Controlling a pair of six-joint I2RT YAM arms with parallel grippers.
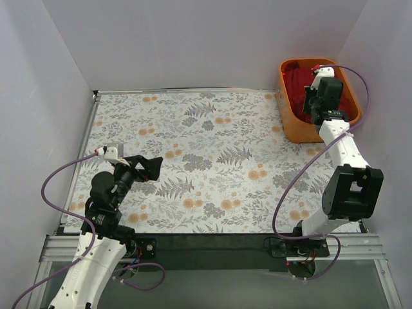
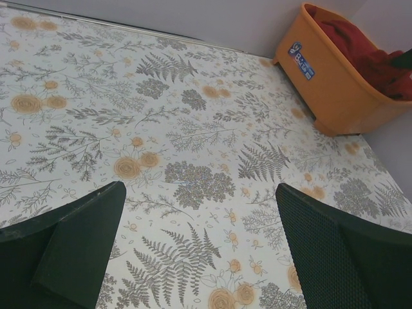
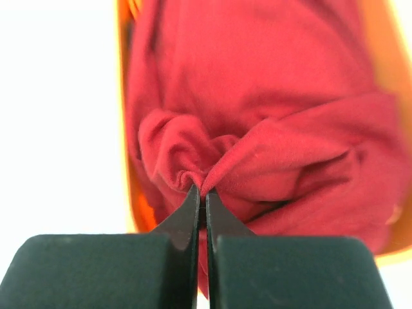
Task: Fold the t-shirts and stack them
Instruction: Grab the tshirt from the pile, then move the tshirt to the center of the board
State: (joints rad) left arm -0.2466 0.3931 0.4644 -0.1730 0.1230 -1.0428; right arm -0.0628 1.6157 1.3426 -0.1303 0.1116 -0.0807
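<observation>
A dark crimson t-shirt (image 3: 270,122) lies bunched inside the orange plastic tub (image 1: 295,119) at the back right; it also shows in the top view (image 1: 297,84) and the left wrist view (image 2: 360,48). My right gripper (image 3: 201,193) reaches down into the tub (image 3: 129,193) and is shut on a pinched fold of this crimson shirt; in the top view it sits over the tub (image 1: 317,106). My left gripper (image 1: 147,165) is open and empty, hovering over the floral table at the left; in its wrist view (image 2: 199,212) the fingers (image 2: 84,238) stand wide apart. A bright orange-red shirt is not discernible.
The table (image 1: 212,161) has a floral cloth with grey ferns and orange flowers. White walls close it in on the left, back and right. The tub (image 2: 335,84) stands in the back right corner against the wall. A dark strip runs along the near edge.
</observation>
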